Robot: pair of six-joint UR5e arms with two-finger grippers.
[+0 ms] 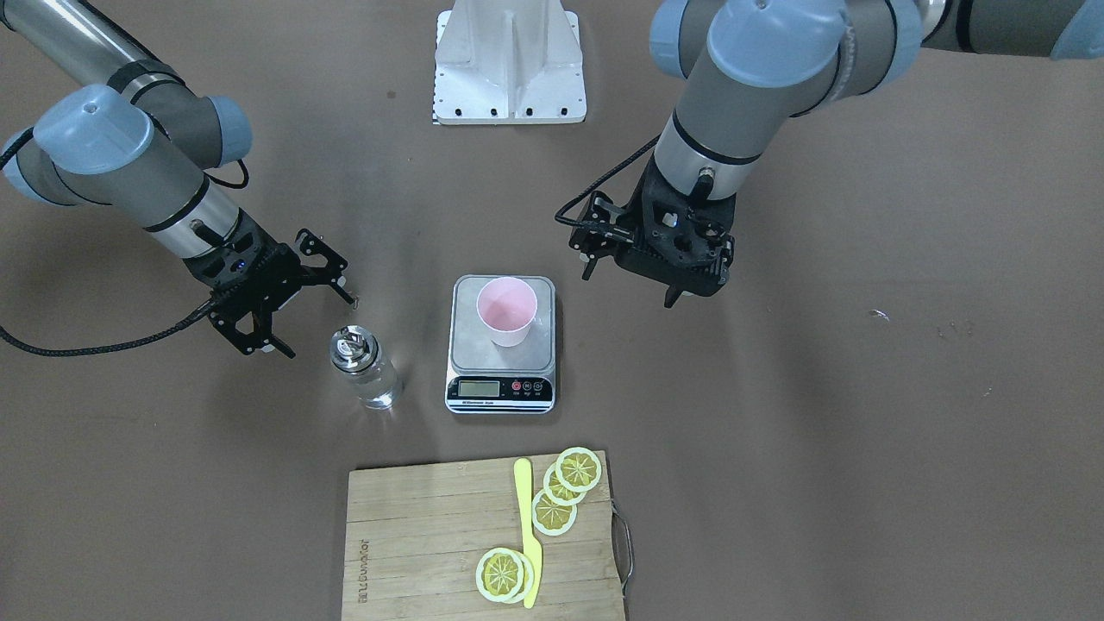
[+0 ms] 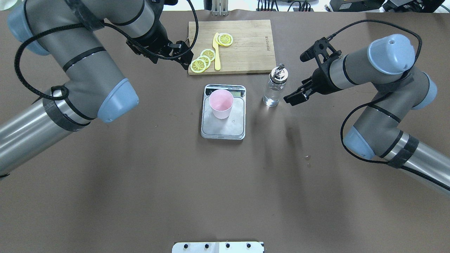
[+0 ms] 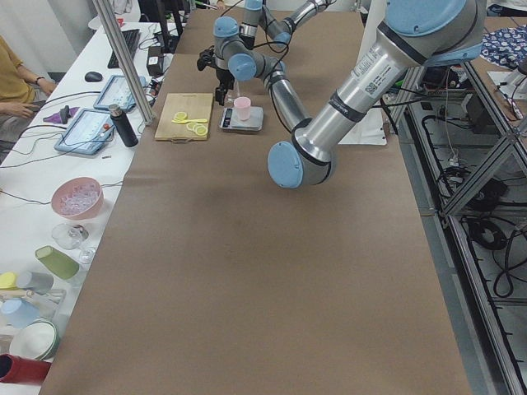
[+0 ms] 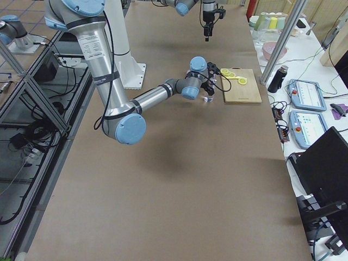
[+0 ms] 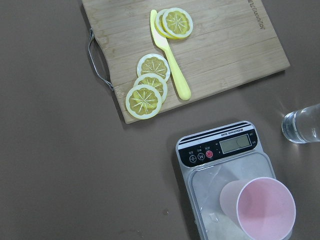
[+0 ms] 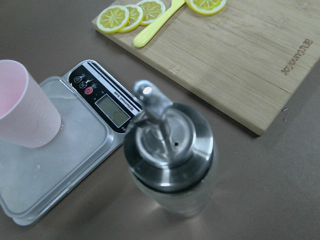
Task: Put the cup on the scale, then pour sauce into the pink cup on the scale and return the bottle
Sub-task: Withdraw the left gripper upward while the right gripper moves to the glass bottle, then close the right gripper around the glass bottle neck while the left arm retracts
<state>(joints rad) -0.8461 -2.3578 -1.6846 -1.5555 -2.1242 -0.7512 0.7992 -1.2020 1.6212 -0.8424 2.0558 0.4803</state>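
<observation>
- Front view: cup [image 1: 507, 310] upright on scale [image 1: 470, 338]; placing step judged complete. Left tool [image 1: 690, 291] hangs beside, wide open.
- Overhead view: right tool [image 2: 293, 95], fingers parted, just beside bottle [image 2: 275, 88]; next, a square grasp on the glass for pouring.
- Left wrist view: cup empty; sauce [image 5: 300, 129] in bottle.

Scale [image 1: 500, 390]: small, rectangular, with a grey steel platform and a black-and-white front strip carrying an LCD and red buttons. It lay flat.
Cup [image 1: 507, 310]: pale pink, tapered, no handle. It stood upright, mouth up, on the scale's platform, within its edges.
Bottle [image 1: 366, 366]: clear glass with a chrome pour-spout cap. It stood upright near the scale, on the robot's right of it, not touching.
Sauce [image 1: 382, 392]: clear and colourless, visible in the bottle's lower part.
</observation>
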